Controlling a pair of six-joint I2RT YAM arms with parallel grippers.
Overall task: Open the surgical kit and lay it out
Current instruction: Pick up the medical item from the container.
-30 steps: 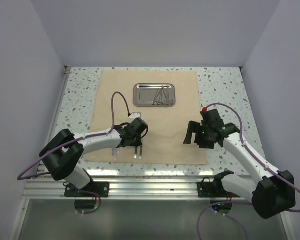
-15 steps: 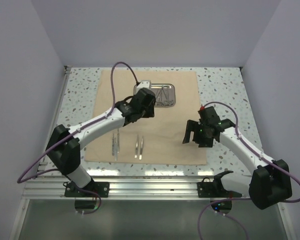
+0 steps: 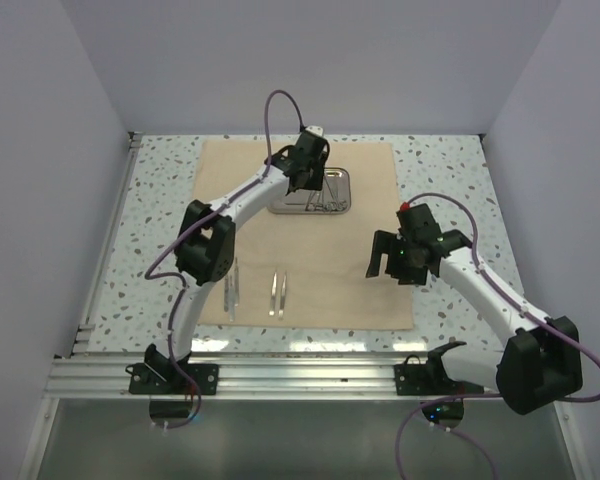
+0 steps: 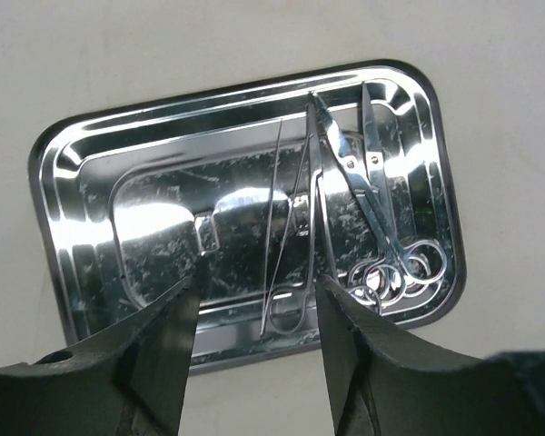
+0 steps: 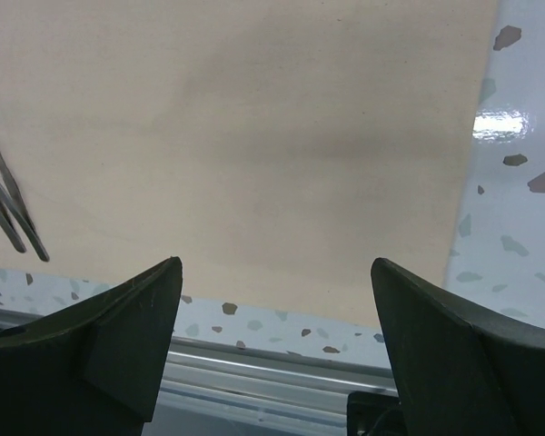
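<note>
Big beige cloth wrap: soft, matt, smooth w/ a faint crease. Small rectangular steel tray: v. shiny metal, like a mirror, blotchy marks on its floor. Thin silver scissors in it: bright polished metal. Thin silver tweezers on the cloth: shiny metal too. White table top w/ grey specks: hard, smooth, glossy, w/ a glare spot. Left gripper & right gripper: dark matt plastic. Silver rail: dull metal.
</note>
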